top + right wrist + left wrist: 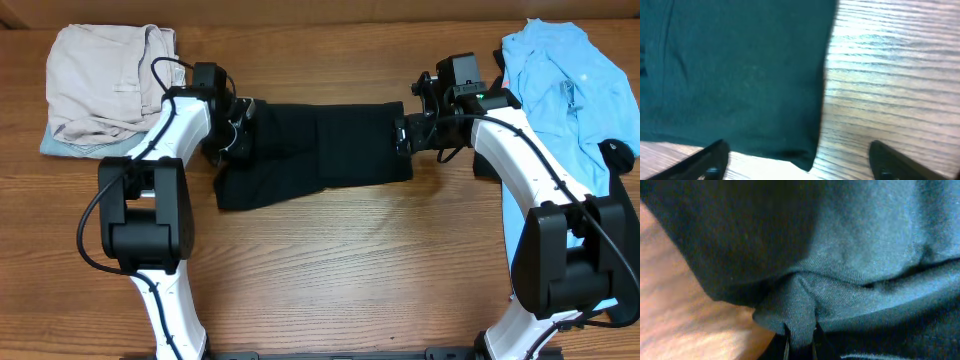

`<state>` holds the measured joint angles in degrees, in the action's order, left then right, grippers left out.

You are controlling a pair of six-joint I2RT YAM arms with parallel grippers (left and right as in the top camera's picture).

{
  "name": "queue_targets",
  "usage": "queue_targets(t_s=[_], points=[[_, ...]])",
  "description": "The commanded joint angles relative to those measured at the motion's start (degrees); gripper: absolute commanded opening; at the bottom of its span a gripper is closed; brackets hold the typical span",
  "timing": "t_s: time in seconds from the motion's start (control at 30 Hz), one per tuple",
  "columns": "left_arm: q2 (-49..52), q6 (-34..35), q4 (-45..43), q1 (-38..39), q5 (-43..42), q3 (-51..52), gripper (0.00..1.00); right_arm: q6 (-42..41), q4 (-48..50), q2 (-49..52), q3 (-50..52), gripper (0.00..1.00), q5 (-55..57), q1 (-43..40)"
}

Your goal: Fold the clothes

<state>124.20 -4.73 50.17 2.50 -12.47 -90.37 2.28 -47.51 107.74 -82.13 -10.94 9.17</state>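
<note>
1. On the table (350, 270), between the two arms: tee (320, 150), laid as a dark band running left to right, apparently narrowed by one fold, wider and rumpled at the lower left.
2. At its left end: left end effector (800, 342), clamped tight on a small ridge of black cloth, puckered up between the fingertips in the wrist view. Probably pinched there to catch the hem or top layer, ready for lifting and carrying over.
3. At its right end: right end effector (403, 135), jaws wide apart, gripping nothing. Held well up, astride the tee's corner in the wrist view, one finger by the cloth's edge, the other over bare wood. Judged to be done here, leaving the left end effector to fold alone.
4. Toward the far right corner: blue shirt (565, 90), spread loosely, partly under the right arm. Likely parked there to wait its turn, clear of the working space.
5. At the far left: beige garment (105, 80) stacked on a denim piece (60, 145), well apart from the tee. Seemingly set aside, no part of the present step.
6. For the next move, as a guess: left end effector to carry its end over to the right, alone. With only one end gripped, a risk of dragging the tee askew or pulling out the fold.
</note>
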Motion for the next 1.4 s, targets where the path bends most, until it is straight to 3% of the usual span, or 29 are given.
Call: queue_targets(t_s=[0.0,0.07,0.2,0.27,0.57,0.77,1.03,1.13,1.23,1.37], points=[[2.1,1.7,5.1,-3.6,5.1,-4.4,0.04,-0.8,0.5,-1.2,-0.8,0.8,-3.8,0.6],[2.1,1.7,9.2,-4.7,5.2,-8.5,0.04,-1.0,0.9,-1.2,-0.8,0.68,-4.9,0.9],[2.1,1.7,18.6,-6.0,5.2,-18.7,0.04,-2.5,2.5,-1.2,-0.5,0.3,-7.2,1.8],[2.1,1.7,22.7,-6.0,5.4,-23.5,0.04,-2.6,3.0,-1.2,-0.3,0.19,-7.9,2.4],[2.1,1.1,35.3,-1.6,7.5,-40.6,0.04,-2.6,2.9,-1.2,-0.3,0.17,-8.3,3.5],[2.1,1.1,36.4,6.6,10.1,-43.7,0.04,-2.6,0.8,-1.4,-0.9,0.04,-10.4,2.3],[2.1,2.1,30.6,17.4,11.0,-43.1,0.04,-2.5,-2.6,-7.7,-3.1,0.04,-13.8,-1.7],[2.2,3.8,28.9,20.0,11.0,-42.8,0.04,-2.5,-3.0,-11.7,-3.1,0.11,-13.8,-3.5],[3.6,3.9,28.1,23.2,11.0,-42.5,0.18,-2.5,-3.6,-15.8,-3.1,0.19,-13.8,-5.6],[6.6,3.9,28.0,26.1,10.0,-42.5,0.19,-2.5,-4.7,-18.2,-3.1,0.19,-13.8,-7.8]])
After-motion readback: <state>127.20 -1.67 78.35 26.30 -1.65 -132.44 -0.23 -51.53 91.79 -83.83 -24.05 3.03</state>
